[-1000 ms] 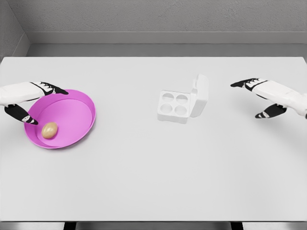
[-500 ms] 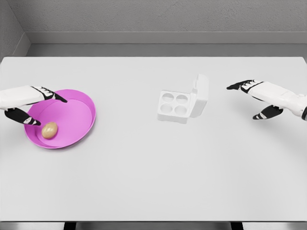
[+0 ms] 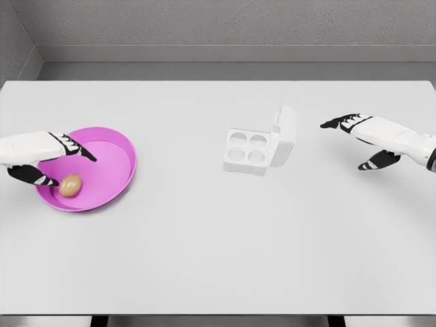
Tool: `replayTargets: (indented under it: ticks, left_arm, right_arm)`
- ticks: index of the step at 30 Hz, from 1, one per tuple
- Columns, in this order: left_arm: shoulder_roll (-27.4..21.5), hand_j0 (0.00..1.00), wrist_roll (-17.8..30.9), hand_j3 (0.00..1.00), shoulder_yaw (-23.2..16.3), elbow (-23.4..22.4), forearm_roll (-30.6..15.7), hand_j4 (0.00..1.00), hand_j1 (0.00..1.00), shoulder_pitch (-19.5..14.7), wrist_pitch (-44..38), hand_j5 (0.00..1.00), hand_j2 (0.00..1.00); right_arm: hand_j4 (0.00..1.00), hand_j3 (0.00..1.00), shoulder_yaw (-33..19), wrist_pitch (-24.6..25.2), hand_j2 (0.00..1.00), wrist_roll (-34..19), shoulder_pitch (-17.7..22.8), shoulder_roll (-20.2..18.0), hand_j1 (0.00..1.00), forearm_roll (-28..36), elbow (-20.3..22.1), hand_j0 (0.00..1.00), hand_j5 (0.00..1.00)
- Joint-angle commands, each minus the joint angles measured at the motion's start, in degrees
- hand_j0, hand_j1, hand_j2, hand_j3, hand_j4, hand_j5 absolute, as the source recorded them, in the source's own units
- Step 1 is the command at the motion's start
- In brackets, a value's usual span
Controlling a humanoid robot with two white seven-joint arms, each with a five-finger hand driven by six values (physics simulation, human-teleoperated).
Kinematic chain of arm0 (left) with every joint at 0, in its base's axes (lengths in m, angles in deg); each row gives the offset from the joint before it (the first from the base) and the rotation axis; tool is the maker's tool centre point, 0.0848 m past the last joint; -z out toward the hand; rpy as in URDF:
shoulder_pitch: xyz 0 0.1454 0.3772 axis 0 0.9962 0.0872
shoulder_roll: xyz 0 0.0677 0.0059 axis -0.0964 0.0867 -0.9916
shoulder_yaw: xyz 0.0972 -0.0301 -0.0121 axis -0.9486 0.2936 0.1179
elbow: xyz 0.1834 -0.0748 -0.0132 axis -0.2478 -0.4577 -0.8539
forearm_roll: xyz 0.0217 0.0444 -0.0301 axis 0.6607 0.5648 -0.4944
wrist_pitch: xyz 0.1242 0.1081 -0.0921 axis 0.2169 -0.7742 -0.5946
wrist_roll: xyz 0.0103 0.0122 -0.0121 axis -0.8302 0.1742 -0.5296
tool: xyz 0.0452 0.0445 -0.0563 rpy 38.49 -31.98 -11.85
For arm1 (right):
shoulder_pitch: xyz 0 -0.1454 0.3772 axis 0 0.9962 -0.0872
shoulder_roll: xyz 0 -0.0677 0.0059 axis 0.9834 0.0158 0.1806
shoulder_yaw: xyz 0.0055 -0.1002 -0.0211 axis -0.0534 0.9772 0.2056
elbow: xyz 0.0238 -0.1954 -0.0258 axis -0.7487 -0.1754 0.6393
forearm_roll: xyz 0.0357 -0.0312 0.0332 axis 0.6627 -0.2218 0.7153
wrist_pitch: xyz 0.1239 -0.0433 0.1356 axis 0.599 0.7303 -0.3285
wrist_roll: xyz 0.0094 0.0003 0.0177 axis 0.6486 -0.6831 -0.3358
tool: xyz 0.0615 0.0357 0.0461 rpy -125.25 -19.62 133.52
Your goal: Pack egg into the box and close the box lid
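Head view, sole view on record. White surface, filling most of frame, grey wall behind. At left: magenta shallow bowl, round, resting flat on surface. Inside bowl, toward its near-left part: one tan egg, lying on its side on the bowl floor. Left hand, white with black fingertips, entering from left edge, poised over left part of bowl; black-tipped fingers extended above and past the egg, thumb lower and just left of egg; fingers spread around egg, not closed on it, contact not discernible; nothing held. At centre-right: white egg box, four round wells in a two-by-two tray, all four vacant; hinged lid raised on tray's right side, standing nearly upright, box therefore open. Box well apart from bowl, bare surface between. At right: right hand, white with black fingertips, entering from right edge, raised above surface to right of box, clear of lid; fingers stretched toward box, thumb hanging lower; relaxed and spread, grasping nothing. Egg located in bowl, not in box.
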Motion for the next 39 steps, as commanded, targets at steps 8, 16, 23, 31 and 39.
replayTargets:
  ticks: [8,16,23,31,39]
  left_arm:
    - [-0.9,0.82,-0.11,0.82,0.37,1.06,1.66,0.82,0.82,-0.09,-0.01,0.82,0.82]
    - [-1.52,0.82,-0.19,0.82,0.37,1.14,2.8,0.82,0.82,0.26,-0.01,0.82,0.82]
    - [-1.08,0.82,-0.2,0.82,0.02,1.06,2.89,0.82,0.82,0.79,-0.01,0.82,0.82]
    - [-0.99,0.82,-0.02,0.82,0.02,0.79,2.98,0.82,0.82,1.49,-0.01,0.82,0.82]
    - [-0.9,0.82,-0.11,0.82,0.02,0.71,4.12,0.82,0.82,1.58,-0.01,0.82,0.82]
  right_arm:
    - [1.0,1.0,0.03,0.16,1.0,0.03,0.0,-0.09,1.0,0.37,-0.02,1.0,1.0]
    - [1.0,1.0,0.03,0.16,1.0,0.03,0.09,-0.01,1.0,0.28,-0.02,1.0,1.0]
    - [1.0,1.0,0.03,0.16,1.0,0.03,0.0,0.78,1.0,-1.12,-0.02,1.0,1.0]
    - [1.0,1.0,0.03,0.16,1.0,0.03,0.09,0.79,1.0,-1.12,-0.02,1.0,1.0]
    - [1.0,1.0,0.03,0.16,1.0,0.03,0.0,0.7,1.0,-1.12,-0.02,1.0,1.0]
